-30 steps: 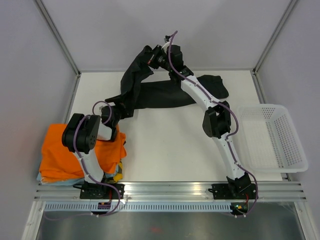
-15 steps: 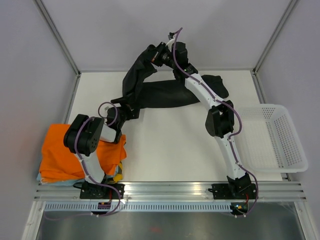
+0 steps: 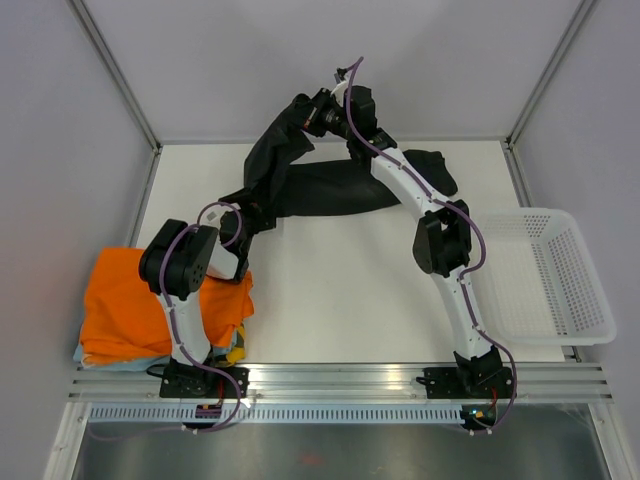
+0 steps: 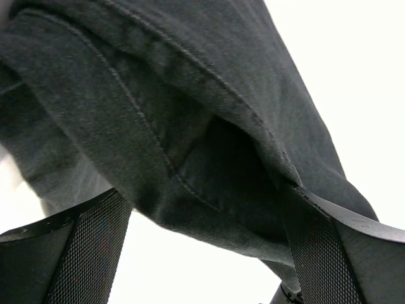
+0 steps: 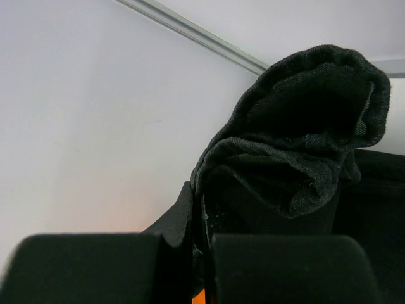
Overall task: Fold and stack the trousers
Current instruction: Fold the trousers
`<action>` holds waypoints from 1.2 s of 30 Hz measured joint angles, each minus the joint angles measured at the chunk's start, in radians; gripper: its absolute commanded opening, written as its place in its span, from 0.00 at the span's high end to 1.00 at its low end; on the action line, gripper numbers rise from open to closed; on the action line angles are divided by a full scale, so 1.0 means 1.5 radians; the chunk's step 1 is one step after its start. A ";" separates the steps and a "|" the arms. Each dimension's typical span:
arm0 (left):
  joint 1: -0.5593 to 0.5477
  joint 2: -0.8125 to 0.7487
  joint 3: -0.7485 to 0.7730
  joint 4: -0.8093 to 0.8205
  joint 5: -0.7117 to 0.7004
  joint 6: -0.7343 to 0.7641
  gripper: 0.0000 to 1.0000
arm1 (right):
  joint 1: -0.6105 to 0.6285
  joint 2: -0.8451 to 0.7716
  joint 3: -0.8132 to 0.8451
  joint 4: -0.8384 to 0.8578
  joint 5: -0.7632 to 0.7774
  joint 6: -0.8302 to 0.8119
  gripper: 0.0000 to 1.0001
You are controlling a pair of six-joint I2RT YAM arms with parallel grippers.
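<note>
The black trousers (image 3: pixel 330 188) lie across the back of the white table, with one part lifted toward the back wall. My right gripper (image 3: pixel 305 112) is shut on that lifted bunch of fabric, high above the table's far edge; in the right wrist view the jaws (image 5: pixel 205 209) pinch a fold of the trousers (image 5: pixel 297 158). My left gripper (image 3: pixel 258 215) is at the trousers' near-left end. In the left wrist view its fingers (image 4: pixel 95 247) stand wide apart with the trousers' hem (image 4: pixel 190 126) between them, touching the right finger.
A stack of folded clothes with a bright orange garment (image 3: pixel 130 310) on top sits at the near left, under the left arm. A white mesh basket (image 3: pixel 540 275) stands at the right edge. The grey back wall is close behind the right gripper.
My left gripper has barely moved and is still at the trousers' near-left end. My right gripper has held its bunch of fabric almost still.
</note>
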 measured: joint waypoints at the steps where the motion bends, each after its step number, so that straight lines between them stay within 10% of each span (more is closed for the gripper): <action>1: 0.001 0.000 0.000 0.003 -0.003 0.000 0.01 | 0.000 -0.002 -0.004 0.001 -0.001 0.000 1.00; 36: 0.091 -0.026 -0.011 0.025 -0.056 -0.003 0.09 | -0.017 -0.044 -0.105 0.005 -0.019 -0.005 1.00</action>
